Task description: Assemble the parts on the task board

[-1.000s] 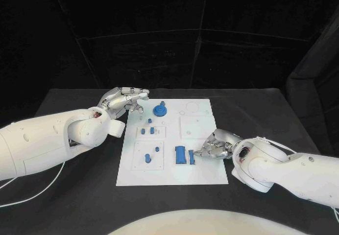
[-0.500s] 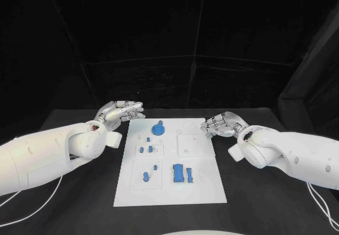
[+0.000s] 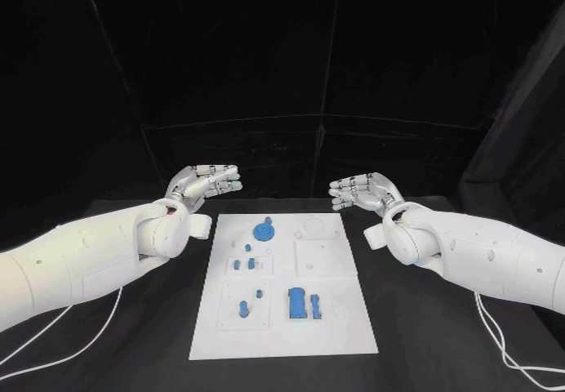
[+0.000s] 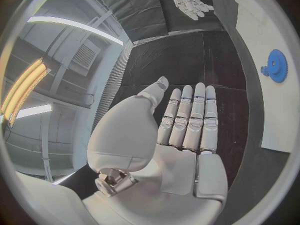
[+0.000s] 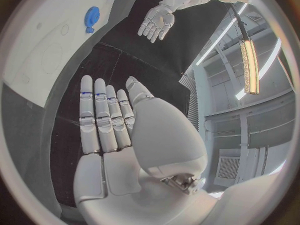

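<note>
Both hands are raised and empty, fingers straight: the left hand (image 3: 202,183) and the right hand (image 3: 364,193). The task board (image 3: 335,287) lies below, between them; its blue gear (image 3: 265,229) is nearer the left hand.

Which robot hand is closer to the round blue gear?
Left. The left hand hovers just beyond the gear's side of the board; the right hand hovers farther off, across the board.
</note>
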`<act>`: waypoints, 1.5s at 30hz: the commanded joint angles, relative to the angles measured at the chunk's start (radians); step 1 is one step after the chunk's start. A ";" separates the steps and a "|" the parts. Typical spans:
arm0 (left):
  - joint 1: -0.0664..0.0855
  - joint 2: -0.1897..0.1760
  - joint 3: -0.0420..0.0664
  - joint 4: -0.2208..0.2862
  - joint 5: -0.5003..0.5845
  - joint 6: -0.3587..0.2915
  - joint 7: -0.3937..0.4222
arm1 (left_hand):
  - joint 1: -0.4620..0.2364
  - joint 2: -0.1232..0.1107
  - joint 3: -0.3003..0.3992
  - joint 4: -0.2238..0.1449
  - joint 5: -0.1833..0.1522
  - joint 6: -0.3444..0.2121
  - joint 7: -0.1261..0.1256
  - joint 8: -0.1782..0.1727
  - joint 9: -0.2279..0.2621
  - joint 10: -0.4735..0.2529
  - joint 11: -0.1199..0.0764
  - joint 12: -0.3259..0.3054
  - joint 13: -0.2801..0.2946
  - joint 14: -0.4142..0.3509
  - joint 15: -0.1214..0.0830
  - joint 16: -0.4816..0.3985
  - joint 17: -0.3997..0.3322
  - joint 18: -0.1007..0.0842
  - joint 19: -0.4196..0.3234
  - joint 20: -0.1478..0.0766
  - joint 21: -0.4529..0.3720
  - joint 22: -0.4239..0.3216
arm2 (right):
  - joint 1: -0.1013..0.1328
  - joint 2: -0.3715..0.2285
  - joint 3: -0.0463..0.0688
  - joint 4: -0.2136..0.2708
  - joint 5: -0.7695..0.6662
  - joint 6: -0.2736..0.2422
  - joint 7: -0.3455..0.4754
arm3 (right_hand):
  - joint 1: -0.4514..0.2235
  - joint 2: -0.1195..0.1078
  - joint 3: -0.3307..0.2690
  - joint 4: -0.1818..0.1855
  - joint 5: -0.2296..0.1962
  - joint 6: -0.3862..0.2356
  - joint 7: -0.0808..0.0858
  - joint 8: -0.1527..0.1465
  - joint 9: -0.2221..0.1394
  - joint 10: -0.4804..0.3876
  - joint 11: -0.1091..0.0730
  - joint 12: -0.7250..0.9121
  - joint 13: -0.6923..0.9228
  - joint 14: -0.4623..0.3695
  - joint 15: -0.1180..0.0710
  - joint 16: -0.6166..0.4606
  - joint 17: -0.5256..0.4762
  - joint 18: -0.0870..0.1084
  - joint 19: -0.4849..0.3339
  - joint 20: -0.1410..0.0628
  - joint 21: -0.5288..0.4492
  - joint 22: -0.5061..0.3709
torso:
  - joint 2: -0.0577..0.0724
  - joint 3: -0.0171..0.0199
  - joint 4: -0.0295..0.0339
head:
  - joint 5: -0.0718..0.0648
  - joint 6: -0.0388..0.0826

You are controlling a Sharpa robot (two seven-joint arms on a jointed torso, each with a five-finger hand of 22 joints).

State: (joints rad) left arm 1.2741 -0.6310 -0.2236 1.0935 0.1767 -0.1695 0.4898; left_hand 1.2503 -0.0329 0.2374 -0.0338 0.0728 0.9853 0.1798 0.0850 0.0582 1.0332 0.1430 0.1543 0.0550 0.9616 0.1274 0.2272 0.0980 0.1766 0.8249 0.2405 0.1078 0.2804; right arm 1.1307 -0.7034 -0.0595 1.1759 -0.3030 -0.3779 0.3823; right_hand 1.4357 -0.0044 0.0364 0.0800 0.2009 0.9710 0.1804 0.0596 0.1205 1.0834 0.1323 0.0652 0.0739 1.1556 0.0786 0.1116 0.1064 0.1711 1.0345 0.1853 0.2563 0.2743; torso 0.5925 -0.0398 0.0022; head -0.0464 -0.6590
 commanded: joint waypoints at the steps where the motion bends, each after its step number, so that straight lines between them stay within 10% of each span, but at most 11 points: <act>1: -0.003 -0.005 0.003 0.010 -0.004 -0.006 -0.002 | -0.408 0.033 -0.078 0.034 -0.073 -0.322 -0.059 -0.085 -0.058 -0.337 -0.047 -0.051 -0.055 -0.314 -0.042 -0.074 -0.098 -0.053 -0.269 -0.078 -0.036 -0.092 | -0.002 -0.009 0.001 0.013 0.004 -0.012 -0.004 | -0.469 0.004 -0.036 -0.080 -0.066 -0.316 -0.059 -0.060 -0.039 -0.354 -0.043 -0.065 -0.074 -0.377 -0.079 -0.038 -0.035 -0.051 -0.337 -0.060 -0.084 -0.090 | -0.003 0.0021 -0.0006 | 0.004 0.003; 6: -0.025 -0.018 0.024 0.055 -0.020 -0.064 0.001 | -0.557 0.033 -0.106 0.034 -0.073 -0.439 -0.079 -0.085 -0.058 -0.460 -0.063 -0.069 -0.055 -0.428 -0.057 -0.102 -0.098 -0.069 -0.367 -0.106 -0.108 -0.125 | -0.014 -0.019 0.010 0.070 0.049 -0.069 0.017 | -0.636 0.004 -0.036 -0.080 -0.089 -0.430 -0.079 -0.060 -0.120 -0.480 -0.059 -0.065 -0.074 -0.511 -0.079 -0.112 -0.106 -0.069 -0.458 -0.082 -0.114 -0.122 | -0.026 0.0213 -0.0014 | 0.025 0.032; 7: -0.031 -0.023 0.031 0.069 -0.025 -0.081 0.002 | -0.584 0.033 -0.111 0.034 -0.073 -0.460 -0.084 -0.085 -0.058 -0.482 -0.067 -0.073 -0.055 -0.449 -0.127 -0.106 -0.098 -0.069 -0.385 -0.112 -0.108 -0.131 | -0.017 -0.022 0.012 0.088 0.063 -0.086 0.024 | -0.667 0.004 -0.036 -0.080 -0.094 -0.451 -0.083 -0.060 -0.120 -0.503 -0.061 -0.065 -0.074 -0.536 -0.079 -0.112 -0.106 -0.068 -0.480 -0.086 -0.119 -0.127 | -0.032 0.0259 -0.0016 | 0.031 0.038; 9: -0.042 -0.030 0.041 0.092 -0.034 -0.110 0.004 | -0.620 0.033 -0.118 0.034 -0.073 -0.488 -0.089 -0.085 -0.058 -0.511 -0.071 -0.076 -0.055 -0.476 -0.127 -0.113 -0.098 -0.079 -0.408 -0.119 -0.108 -0.139 | -0.023 -0.027 0.017 0.117 0.085 -0.116 0.035 | -0.710 0.004 -0.036 -0.080 -0.100 -0.480 -0.088 -0.060 -0.120 -0.536 -0.132 -0.065 -0.074 -0.572 -0.079 -0.112 -0.106 -0.069 -0.512 -0.092 -0.127 -0.136 | -0.038 0.0316 -0.0019 | 0.037 0.047; 10: -0.056 -0.039 0.055 0.121 -0.045 -0.147 0.006 | -0.658 0.033 -0.125 0.034 -0.073 -0.518 -0.094 -0.085 -0.058 -0.543 -0.143 -0.082 -0.055 -0.505 -0.127 -0.120 -0.098 -0.080 -0.433 -0.126 -0.108 -0.147 | -0.031 -0.034 0.023 0.154 0.115 -0.153 0.048 | -0.753 0.004 -0.036 -0.080 -0.106 -0.509 -0.094 -0.060 -0.120 -0.569 -0.132 -0.065 -0.074 -0.606 -0.079 -0.112 -0.106 -0.079 -0.543 -0.097 -0.135 -0.144 | -0.044 0.0361 -0.0021 | 0.042 0.054; 15: -0.109 -0.074 0.109 0.234 -0.087 -0.292 0.013 | -0.767 0.033 -0.145 0.034 -0.073 -0.604 -0.180 -0.085 -0.058 -0.633 -0.143 -0.154 -0.055 -0.589 -0.127 -0.139 -0.098 -0.090 -0.506 -0.147 -0.108 -0.172 | -0.057 -0.056 0.042 0.279 0.213 -0.278 0.095 | -0.875 0.004 -0.036 -0.080 -0.123 -0.592 -0.110 -0.060 -0.120 -0.660 -0.132 -0.065 -0.074 -0.704 -0.079 -0.112 -0.106 -0.090 -0.631 -0.113 -0.157 -0.167 | -0.048 0.0398 -0.0022 | 0.046 0.059; 16: -0.121 -0.082 0.120 0.259 -0.096 -0.323 0.015 | -0.786 0.033 -0.149 0.034 -0.073 -0.619 -0.180 -0.085 -0.058 -0.649 -0.143 -0.154 -0.055 -0.604 -0.127 -0.143 -0.098 -0.096 -0.518 -0.151 -0.108 -0.176 | -0.061 -0.060 0.045 0.299 0.229 -0.298 0.102 | -0.898 0.004 -0.036 -0.080 -0.126 -0.607 -0.180 -0.060 -0.120 -0.678 -0.132 -0.065 -0.074 -0.723 -0.079 -0.112 -0.106 -0.090 -0.647 -0.185 -0.160 -0.172 | -0.048 0.0398 -0.0022 | 0.046 0.059; 21: -0.178 -0.119 0.177 0.379 -0.141 -0.476 0.023 | -0.872 0.033 -0.164 0.034 -0.073 -0.687 -0.180 -0.085 -0.058 -0.720 -0.143 -0.154 -0.055 -0.671 -0.127 -0.227 -0.098 -0.101 -0.575 -0.167 -0.108 -0.196 | -0.077 -0.073 0.057 0.377 0.289 -0.375 0.131 | -0.997 0.004 -0.036 -0.080 -0.201 -0.674 -0.180 -0.060 -0.120 -0.753 -0.132 -0.065 -0.074 -0.803 -0.079 -0.112 -0.106 -0.101 -0.719 -0.185 -0.179 -0.191 | -0.048 0.0398 -0.0022 | 0.046 0.059; 22: -0.186 -0.124 0.185 0.396 -0.147 -0.498 0.025 | -0.887 0.033 -0.167 0.034 -0.073 -0.699 -0.180 -0.085 -0.058 -0.733 -0.143 -0.154 -0.055 -0.682 -0.127 -0.227 -0.098 -0.177 -0.585 -0.170 -0.108 -0.199 | -0.079 -0.075 0.058 0.384 0.295 -0.382 0.134 | -1.015 0.004 -0.036 -0.080 -0.201 -0.686 -0.180 -0.060 -0.120 -0.766 -0.132 -0.065 -0.074 -0.817 -0.079 -0.112 -0.106 -0.101 -0.731 -0.185 -0.181 -0.194 | -0.048 0.0398 -0.0022 | 0.046 0.059; 25: -0.205 -0.137 0.205 0.437 -0.162 -0.550 0.027 | -0.932 0.033 -0.237 0.034 -0.073 -0.734 -0.180 -0.085 -0.058 -0.769 -0.143 -0.154 -0.055 -0.716 -0.127 -0.227 -0.098 -0.177 -0.613 -0.240 -0.108 -0.209 | -0.081 -0.077 0.060 0.394 0.303 -0.392 0.138 | -1.060 0.004 -0.036 -0.080 -0.201 -0.717 -0.180 -0.060 -0.120 -0.800 -0.132 -0.065 -0.074 -0.853 -0.079 -0.112 -0.106 -0.171 -0.764 -0.185 -0.256 -0.203 | -0.048 0.0398 -0.0022 | 0.046 0.059; 45: -0.224 -0.149 0.224 0.477 -0.177 -0.601 0.030 | -1.110 0.033 -0.237 0.034 -0.073 -0.875 -0.180 -0.085 -0.058 -0.917 -0.143 -0.154 -0.055 -0.854 -0.127 -0.227 -0.098 -0.177 -0.732 -0.240 -0.108 -0.280 | -0.081 -0.077 0.060 0.394 0.303 -0.392 0.138 | -1.271 0.004 -0.036 -0.080 -0.201 -0.861 -0.180 -0.060 -0.120 -0.960 -0.132 -0.065 -0.074 -1.024 -0.079 -0.112 -0.106 -0.171 -0.917 -0.185 -0.256 -0.274 | -0.048 0.0398 -0.0022 | 0.046 0.059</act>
State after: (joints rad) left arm 1.0484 -0.7798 -0.0014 1.5681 0.0180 -0.7546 0.4990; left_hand 0.1879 0.0001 0.0059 -0.0001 0.0038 0.1475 0.0001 0.0040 0.0013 0.1548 -0.0001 0.0068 0.0015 0.1448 0.0001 0.0069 0.0009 0.0212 0.1261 0.0027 0.0039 0.0045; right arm 1.0484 -0.7799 -0.0011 1.5674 -0.0029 -0.7598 0.5035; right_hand 0.2199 0.0002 0.0009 0.0065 0.0064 0.1482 0.0007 0.0039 0.0011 0.1650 0.0000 0.0037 0.0014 0.1773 -0.0002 0.0047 0.0012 0.0222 0.1584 0.0001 0.0067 0.0042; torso 0.5442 0.0000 -0.0001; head 0.0002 -0.5998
